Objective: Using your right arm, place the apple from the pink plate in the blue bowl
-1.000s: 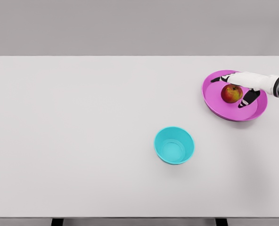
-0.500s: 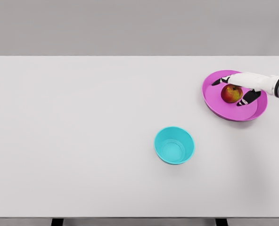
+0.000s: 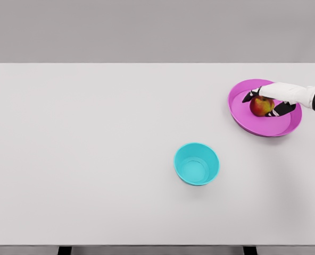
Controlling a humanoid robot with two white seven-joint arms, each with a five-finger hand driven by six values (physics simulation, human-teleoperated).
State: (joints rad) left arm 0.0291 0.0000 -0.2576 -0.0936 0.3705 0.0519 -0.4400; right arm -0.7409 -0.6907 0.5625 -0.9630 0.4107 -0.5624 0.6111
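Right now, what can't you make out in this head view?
- Apple: top hidden under the right hand, so firm contact is unclear.
- Pink plate: far right rim covered by the wrist.
- Right arm: cut off by the right edge.
- Left arm: out of view.

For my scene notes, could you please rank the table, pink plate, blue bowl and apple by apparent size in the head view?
1. Table
2. Pink plate
3. Blue bowl
4. Apple, partly covered by the right hand

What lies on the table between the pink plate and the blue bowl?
Nothing: the head view shows only bare white table between the pink plate and the blue bowl.
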